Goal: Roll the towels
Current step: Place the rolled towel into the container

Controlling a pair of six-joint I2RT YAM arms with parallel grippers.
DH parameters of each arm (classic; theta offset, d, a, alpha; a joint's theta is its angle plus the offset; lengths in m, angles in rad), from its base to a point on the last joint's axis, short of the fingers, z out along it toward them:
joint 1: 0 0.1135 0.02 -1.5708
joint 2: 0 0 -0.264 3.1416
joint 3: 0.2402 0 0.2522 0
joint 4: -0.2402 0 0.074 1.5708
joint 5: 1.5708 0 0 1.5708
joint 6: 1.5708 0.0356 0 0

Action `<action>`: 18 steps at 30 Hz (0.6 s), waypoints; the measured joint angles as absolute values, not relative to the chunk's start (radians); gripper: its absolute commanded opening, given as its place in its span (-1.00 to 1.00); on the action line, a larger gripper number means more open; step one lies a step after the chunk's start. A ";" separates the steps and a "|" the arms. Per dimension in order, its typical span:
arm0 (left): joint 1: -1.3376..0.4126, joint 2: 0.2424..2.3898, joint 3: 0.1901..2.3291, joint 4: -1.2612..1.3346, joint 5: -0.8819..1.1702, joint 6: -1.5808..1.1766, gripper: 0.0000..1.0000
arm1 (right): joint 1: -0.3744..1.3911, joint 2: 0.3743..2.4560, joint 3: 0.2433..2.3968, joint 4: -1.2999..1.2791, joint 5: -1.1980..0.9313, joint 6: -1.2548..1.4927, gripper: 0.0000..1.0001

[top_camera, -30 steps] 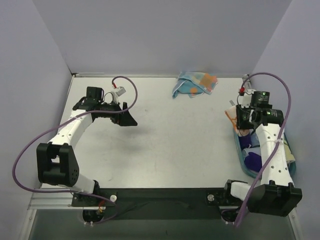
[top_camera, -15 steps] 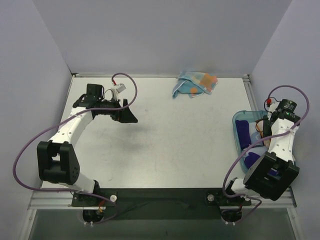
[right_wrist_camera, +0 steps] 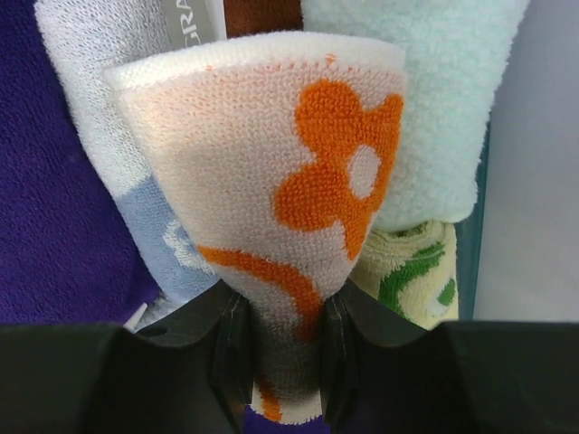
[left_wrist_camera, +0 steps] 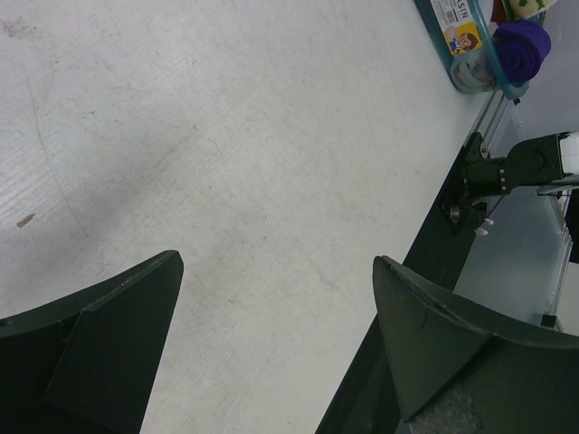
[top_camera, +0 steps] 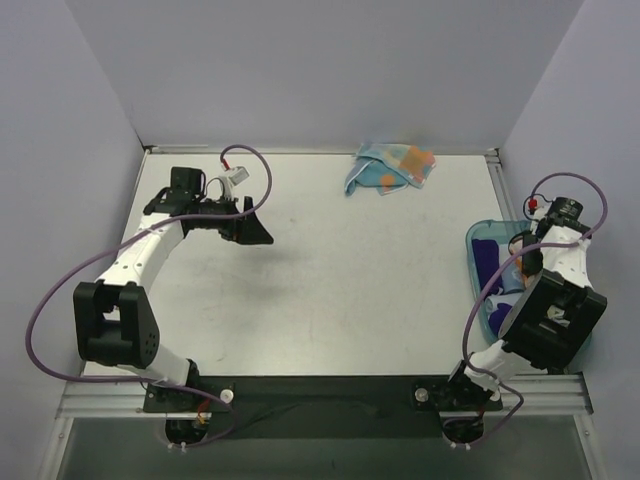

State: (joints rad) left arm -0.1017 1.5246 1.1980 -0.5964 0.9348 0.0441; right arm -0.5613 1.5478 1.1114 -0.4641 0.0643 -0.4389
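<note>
Loops of terry cover the white towel (right_wrist_camera: 298, 181), which carries a big orange flower print and an orange-stitched hem. It is bunched into a wedge that narrows downward, and its lower end is clamped between the fingers (right_wrist_camera: 231, 348) of the right tool (right_wrist_camera: 282, 362). It sits among the cloths in the bin (top_camera: 473, 268) at the right edge of the tabletop (top_camera: 330, 290). A purple cloth (right_wrist_camera: 45, 199) lies to its left and a mint towel (right_wrist_camera: 425, 108) to its right. The blue towel (top_camera: 388, 170), dotted orange and yellow, lies crumpled near the tabletop's far edge, well apart from both tools. The left tool (left_wrist_camera: 278, 262) hangs over the tabletop's far left, fingers wide apart.
</note>
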 measured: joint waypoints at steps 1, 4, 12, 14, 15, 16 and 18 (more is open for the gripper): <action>-0.099 1.525 1.198 -0.596 0.935 0.043 0.95 | -0.561 1.554 1.114 -0.464 0.064 -0.434 -0.54; -0.092 1.528 1.198 -0.596 0.935 0.041 0.95 | -0.561 1.558 1.115 -0.466 0.063 -0.416 -0.13; -0.080 1.538 1.198 -0.597 0.935 0.038 0.95 | -0.561 1.557 1.116 -0.487 0.051 -0.390 0.32; -0.077 1.538 1.198 -0.598 0.936 0.038 0.95 | -0.561 1.554 1.122 -0.502 0.043 -0.386 0.44; -0.076 1.538 1.198 -0.599 0.936 0.037 0.95 | -0.561 1.549 1.126 -0.509 0.038 -0.381 0.46; -0.074 1.538 1.198 -0.599 0.936 0.037 0.95 | -0.558 1.544 1.131 -0.517 0.033 -0.381 0.53; -0.072 1.538 1.198 -0.599 0.936 0.037 0.95 | -0.552 1.528 1.143 -0.537 0.018 -0.373 0.62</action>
State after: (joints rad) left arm -0.0719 1.5383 1.1980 -0.5995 0.9356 0.0372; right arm -0.5522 1.5276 1.1435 -0.5373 0.0181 -0.3733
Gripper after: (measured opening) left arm 0.974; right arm 0.778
